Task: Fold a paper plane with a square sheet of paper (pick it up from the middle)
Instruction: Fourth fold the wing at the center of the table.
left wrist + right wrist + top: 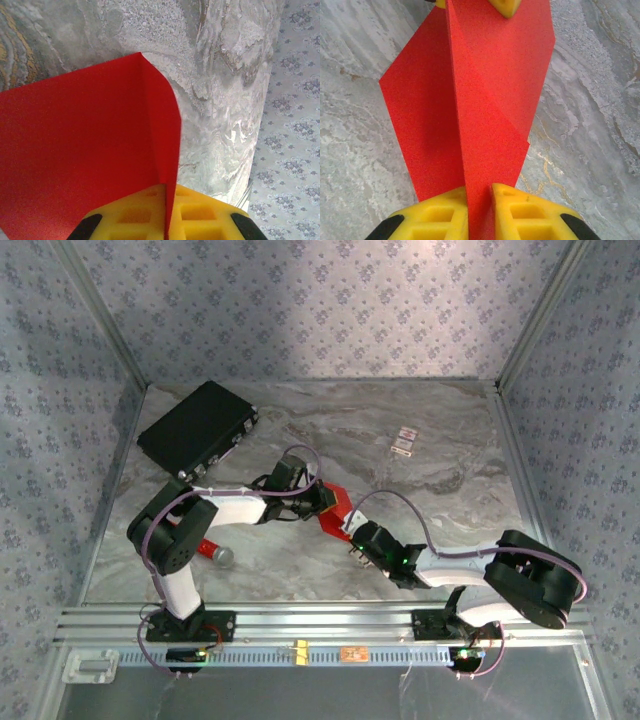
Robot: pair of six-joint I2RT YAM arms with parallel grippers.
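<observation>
The red sheet of paper [335, 510] is creased into folded flaps and held up between both arms over the middle of the marbled desk [430, 510]. The left pincer [322, 498] is clenched on one edge, its yellow pads [200, 215] pressed on either side of a standing fold [165, 140]. The right pincer [350, 535] is closing on the opposite edge, its pads [525, 212] not yet tight against the paper [485, 100]. A black case [197, 428] lies at the far left, two small cards [404, 441] lie farther back, and a red cylinder with a grey end [212, 552] rests near the left arm.
</observation>
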